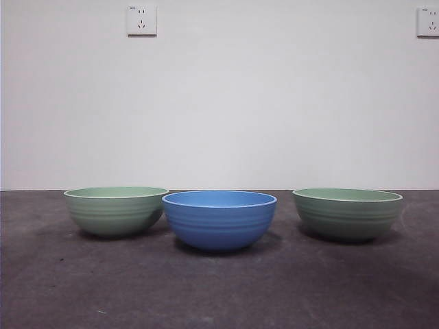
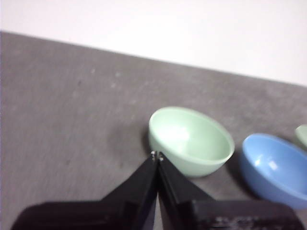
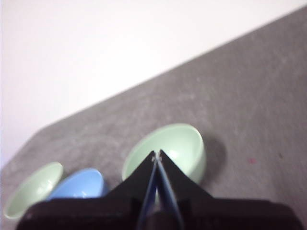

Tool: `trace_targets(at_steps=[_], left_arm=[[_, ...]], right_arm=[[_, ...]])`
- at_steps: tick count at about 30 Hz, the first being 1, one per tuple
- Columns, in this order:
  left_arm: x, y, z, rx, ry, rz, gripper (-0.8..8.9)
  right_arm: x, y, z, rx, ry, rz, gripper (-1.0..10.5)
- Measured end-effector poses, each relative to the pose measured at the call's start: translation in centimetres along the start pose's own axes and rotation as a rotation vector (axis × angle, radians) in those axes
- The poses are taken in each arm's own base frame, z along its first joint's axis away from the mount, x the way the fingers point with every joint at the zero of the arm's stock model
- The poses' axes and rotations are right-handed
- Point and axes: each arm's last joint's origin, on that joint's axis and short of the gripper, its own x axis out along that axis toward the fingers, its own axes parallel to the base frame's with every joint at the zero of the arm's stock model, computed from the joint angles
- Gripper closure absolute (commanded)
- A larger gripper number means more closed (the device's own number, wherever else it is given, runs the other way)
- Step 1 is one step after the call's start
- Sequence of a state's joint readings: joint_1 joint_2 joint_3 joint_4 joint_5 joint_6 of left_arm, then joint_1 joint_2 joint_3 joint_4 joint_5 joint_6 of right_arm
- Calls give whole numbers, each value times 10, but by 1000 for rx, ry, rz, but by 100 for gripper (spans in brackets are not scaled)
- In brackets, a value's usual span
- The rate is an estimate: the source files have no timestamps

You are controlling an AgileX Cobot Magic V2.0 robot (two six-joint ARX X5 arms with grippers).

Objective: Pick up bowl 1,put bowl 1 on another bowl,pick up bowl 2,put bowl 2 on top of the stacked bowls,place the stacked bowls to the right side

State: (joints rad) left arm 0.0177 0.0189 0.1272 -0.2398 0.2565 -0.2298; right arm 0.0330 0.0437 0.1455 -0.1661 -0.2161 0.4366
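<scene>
Three bowls stand apart in a row on the dark table. A sage-green bowl is on the left, the blue ribbed bowl in the middle, and a second sage-green bowl on the right. Nothing is stacked. My left gripper is shut and empty, hanging above and short of the left green bowl, with the blue bowl to the right of it. My right gripper is shut and empty short of the right green bowl; the blue bowl and the other green bowl lie to the left of it. Neither arm shows in the front view.
A white wall with two power sockets rises behind the table's far edge. Bare dark tabletop lies in front of the bowls and at both sides of the row.
</scene>
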Motion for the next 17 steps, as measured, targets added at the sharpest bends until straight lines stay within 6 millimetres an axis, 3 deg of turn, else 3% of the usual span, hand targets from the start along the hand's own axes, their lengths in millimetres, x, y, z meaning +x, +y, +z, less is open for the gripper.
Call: trace_targets(at_steps=[7, 17], left_arm=[[-7, -11, 34, -12, 50, -42, 822], [-1, -28, 91, -1, 249, -196, 821]], right_arm=[[-2, 21, 38, -13, 45, 74, 958], [9, 47, 88, -133, 344, 156, 958]])
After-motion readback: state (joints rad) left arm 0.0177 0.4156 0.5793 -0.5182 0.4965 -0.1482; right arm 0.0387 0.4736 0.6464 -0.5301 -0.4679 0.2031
